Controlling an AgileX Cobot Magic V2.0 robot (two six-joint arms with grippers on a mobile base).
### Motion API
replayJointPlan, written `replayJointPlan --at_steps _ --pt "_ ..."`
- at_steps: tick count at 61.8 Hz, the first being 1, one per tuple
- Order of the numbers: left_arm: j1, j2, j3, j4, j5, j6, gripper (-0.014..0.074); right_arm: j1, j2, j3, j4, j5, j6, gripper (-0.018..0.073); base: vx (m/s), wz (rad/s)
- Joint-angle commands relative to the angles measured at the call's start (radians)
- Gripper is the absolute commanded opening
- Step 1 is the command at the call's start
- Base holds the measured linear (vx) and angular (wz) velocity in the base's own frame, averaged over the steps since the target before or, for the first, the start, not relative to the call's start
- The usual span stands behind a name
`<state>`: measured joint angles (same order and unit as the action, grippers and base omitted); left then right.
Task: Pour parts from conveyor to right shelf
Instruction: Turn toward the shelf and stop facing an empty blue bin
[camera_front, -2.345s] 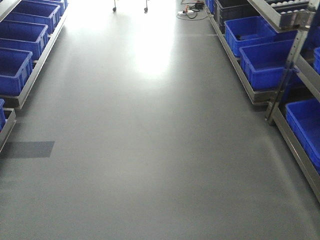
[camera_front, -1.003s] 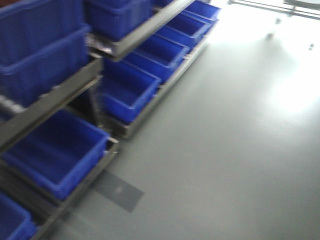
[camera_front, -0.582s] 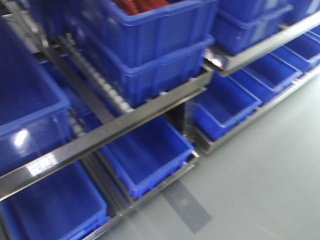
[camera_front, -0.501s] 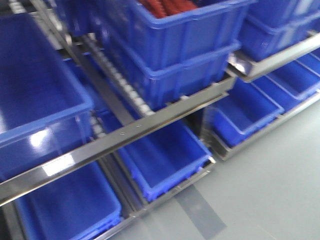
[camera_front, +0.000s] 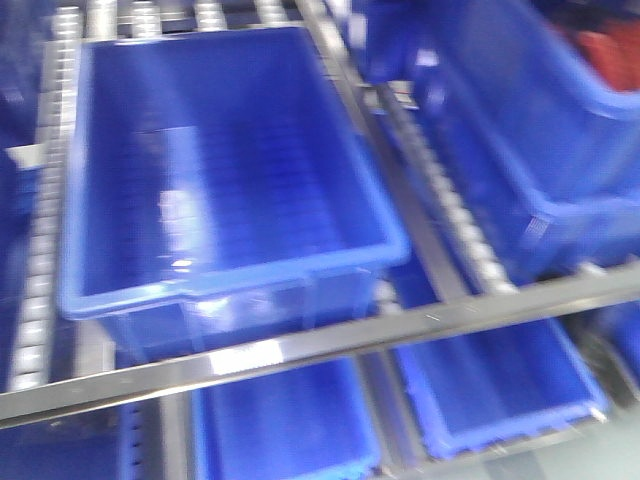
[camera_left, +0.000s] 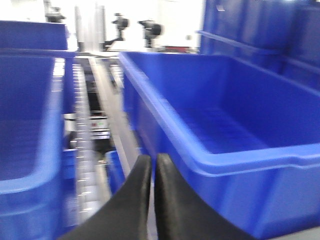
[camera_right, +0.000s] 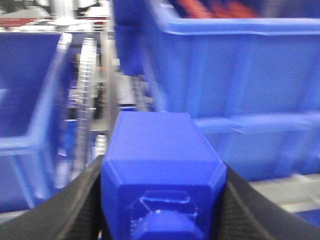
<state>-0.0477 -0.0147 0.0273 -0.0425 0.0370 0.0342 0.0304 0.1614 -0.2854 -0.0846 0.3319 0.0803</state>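
exterior front-facing view: on the right shelf (camera_front: 330, 340), an empty blue bin (camera_front: 230, 270) rests on white roller tracks (camera_front: 450, 215), its long axis running away from the camera; no arm or conveyor shows. left wrist view: left gripper (camera_left: 152, 167), fingers pressed together and holding nothing, just left of the bin's near corner. right wrist view: right gripper (camera_right: 162, 200) clamps the blue part (camera_right: 160, 145), nub toward the camera; an open bin lies ahead-left, so the right arm is judged nearer to pour. no writing is legible.

Warehouse: roller racks (camera_front: 470, 250), blue bins (camera_front: 230, 180)
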Motion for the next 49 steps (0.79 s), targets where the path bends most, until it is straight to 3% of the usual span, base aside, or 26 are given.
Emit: replayJointPlan --at_steps 1,26,49 --pt "-0.008 -0.011 0.031 -0.003 -0.077 -0.009 -0.0006 -0.005 0.011 -0.029 -0.008 -0.079 -0.008 -0.0009 0.13 0.56" --pt "-0.008 -0.011 0.031 -0.003 -0.077 -0.009 -0.0006 -0.005 0.011 -0.029 -0.008 -0.079 -0.008 -0.0009 0.12 0.38" --pt "-0.008 -0.011 0.031 -0.003 -0.077 -0.009 -0.0006 -0.005 0.011 -0.029 -0.008 -0.079 -0.008 -0.0009 0.13 0.04"
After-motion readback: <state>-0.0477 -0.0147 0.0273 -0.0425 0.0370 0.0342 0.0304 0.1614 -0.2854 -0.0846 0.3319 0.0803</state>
